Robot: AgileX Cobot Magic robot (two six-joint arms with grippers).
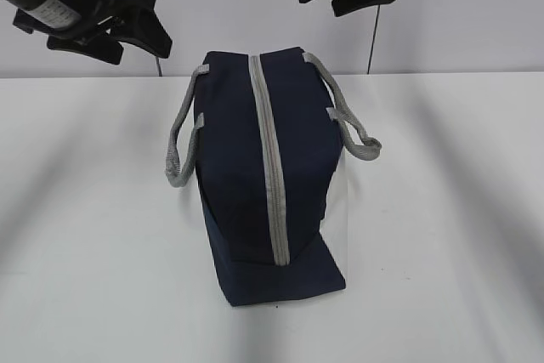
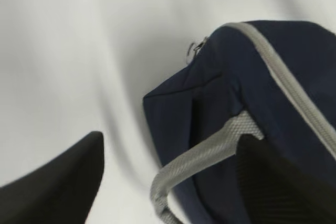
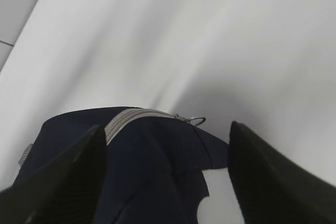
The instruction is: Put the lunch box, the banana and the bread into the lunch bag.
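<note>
Lunch bag: navy, lying on the white desk, filling the right half of the view.
Zipper strip: grey, closed, running diagonally.
Ring pull: at the bag's far end.
Handle: grey webbing, looping low.
Left pincer: two dark fingers spread apart, holding nothing.

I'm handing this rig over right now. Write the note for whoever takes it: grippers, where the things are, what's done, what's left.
Left gripper: open, empty, raised above the lunch bag's handle side.
Right gripper: open, empty, raised above the end with the ring pull.
The bag stands mid-table, zipper strip closed along the top.
Lunch box, banana and bread: not visible in any view; whether they are inside cannot be told.
Left: check the contents before doing anything else.
</note>
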